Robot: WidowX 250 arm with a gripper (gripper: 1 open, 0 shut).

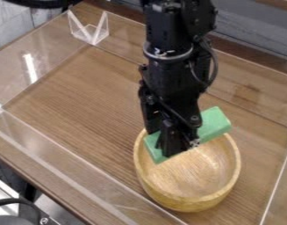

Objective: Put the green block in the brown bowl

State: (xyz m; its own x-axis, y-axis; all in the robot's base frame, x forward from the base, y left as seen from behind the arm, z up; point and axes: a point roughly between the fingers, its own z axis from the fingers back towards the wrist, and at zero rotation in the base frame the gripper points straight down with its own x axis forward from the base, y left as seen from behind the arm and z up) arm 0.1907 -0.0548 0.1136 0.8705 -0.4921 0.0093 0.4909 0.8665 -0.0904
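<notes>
A black gripper [173,141] points straight down in the middle of the picture, its two dark fingers [161,127] pinching the green block [195,133] partway along its length. The block is a small bright green bar, held level but angled, one end showing low at the left of the fingers and the longer, broader end sticking out to the upper right. It hangs in the air over the brown bowl [189,176], above the far part of the bowl's hollow and close to the far rim; whether it touches the wood cannot be told, though it appears clear of it. The bowl is round, light tan, with visible grain and a thick rim, and it sits on the near right part of the counter [87,97], which is a brown wood-grain surface. Above the gripper rises the black robot arm [175,44], a thick upright column with cables along its right side, reaching up out of the top of the picture. Clear plastic walls [46,53] ring the work area, catching pale reflections along the left and near edges. At the far left, behind the wall, stands a small clear plastic piece [89,28] shaped like an open V.
</notes>
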